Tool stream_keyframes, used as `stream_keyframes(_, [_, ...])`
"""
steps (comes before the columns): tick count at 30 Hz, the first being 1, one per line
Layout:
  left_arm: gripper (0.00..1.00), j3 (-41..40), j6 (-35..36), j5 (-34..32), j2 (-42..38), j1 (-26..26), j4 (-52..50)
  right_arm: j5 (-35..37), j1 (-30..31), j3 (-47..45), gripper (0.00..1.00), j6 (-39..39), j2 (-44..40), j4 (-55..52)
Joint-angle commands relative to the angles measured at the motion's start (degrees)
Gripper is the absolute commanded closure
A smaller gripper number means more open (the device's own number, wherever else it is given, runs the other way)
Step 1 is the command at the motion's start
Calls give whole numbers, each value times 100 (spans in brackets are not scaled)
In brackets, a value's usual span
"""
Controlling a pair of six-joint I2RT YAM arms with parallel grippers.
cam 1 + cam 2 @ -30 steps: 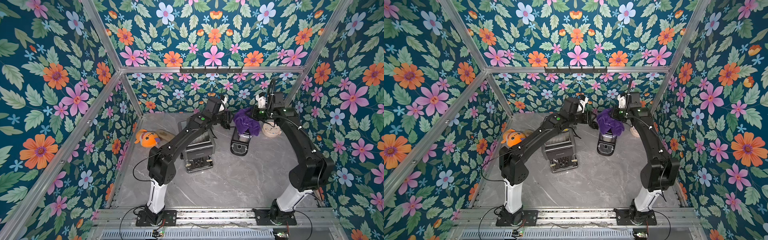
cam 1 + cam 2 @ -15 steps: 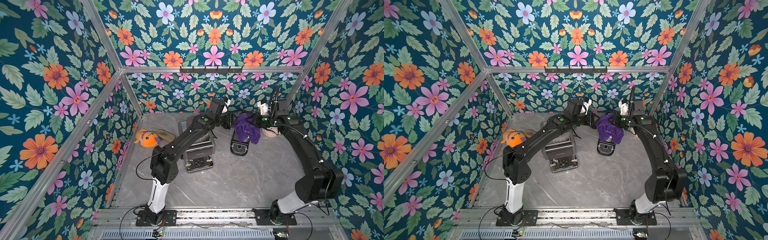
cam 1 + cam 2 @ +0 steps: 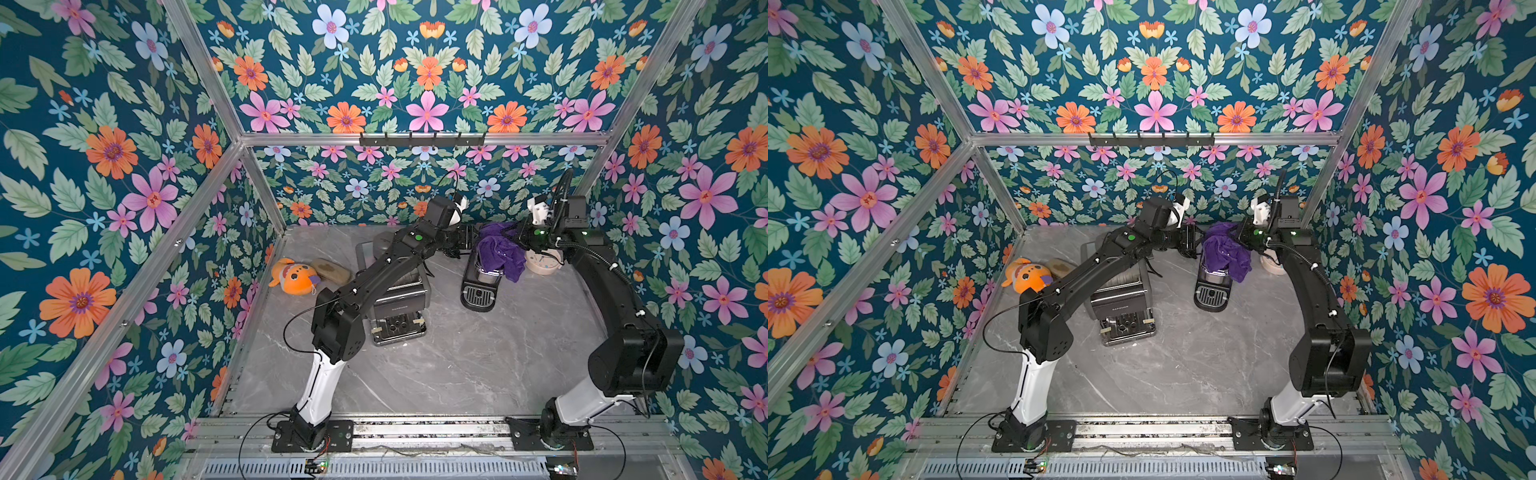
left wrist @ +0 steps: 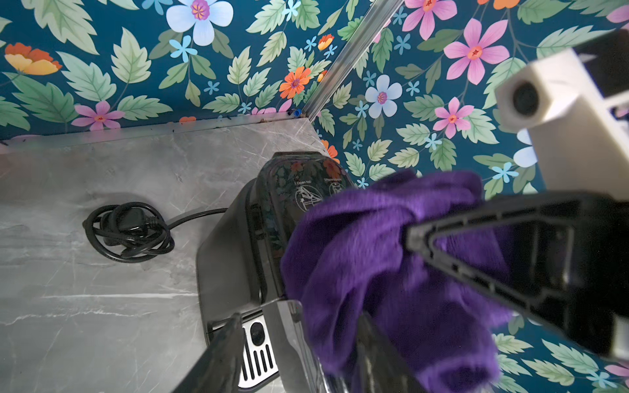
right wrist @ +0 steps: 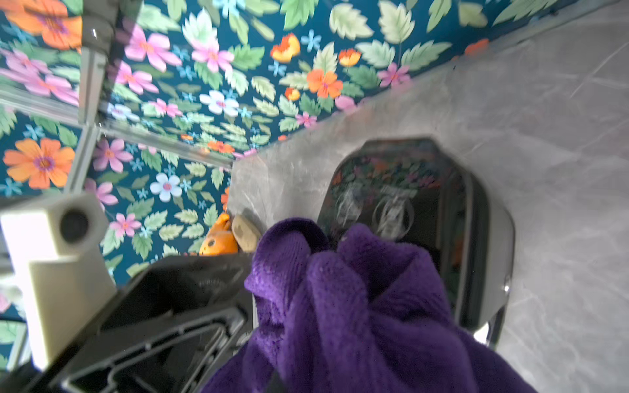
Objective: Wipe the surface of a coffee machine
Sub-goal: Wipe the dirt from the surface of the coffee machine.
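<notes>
Table (image 3: 457,365): grey marble, and nothing loose on it has shifted this past second.
Coffee machine (image 3: 478,293): the slim black one, upright near the back wall, hasn't budged.
Cloth (image 3: 496,253): purple, bunched over the machine's top. It's just slid a touch toward the front, so I'd say a wiping stroke is live. Front and sides look still to do.
Right gripper (image 3: 514,243): pinched nearly closed on the cloth, elbow swung outward to drive that stroke.
Left gripper (image 3: 467,241): jaws half apart, astride the machine's body, apparently bracing it.
</notes>
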Motion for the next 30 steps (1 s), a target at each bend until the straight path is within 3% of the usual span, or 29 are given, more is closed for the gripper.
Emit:
stream_keyframes(1, [46,79,65,47,62,7,-44,-96,-132,180,100,132,338,292])
stream_keyframes(5, [46,110,41,76,167,-12,-37,-176,-223,7,100,195,521,452])
stream_keyframes(20, [46,127,-103,77,474,-78,93,-827,-760,-2383,100,1302,190,2752])
stream_keyframes(30, [46,31,-147,15,468,-150,70,-1115,-822,-2885,100,1523,486,3403])
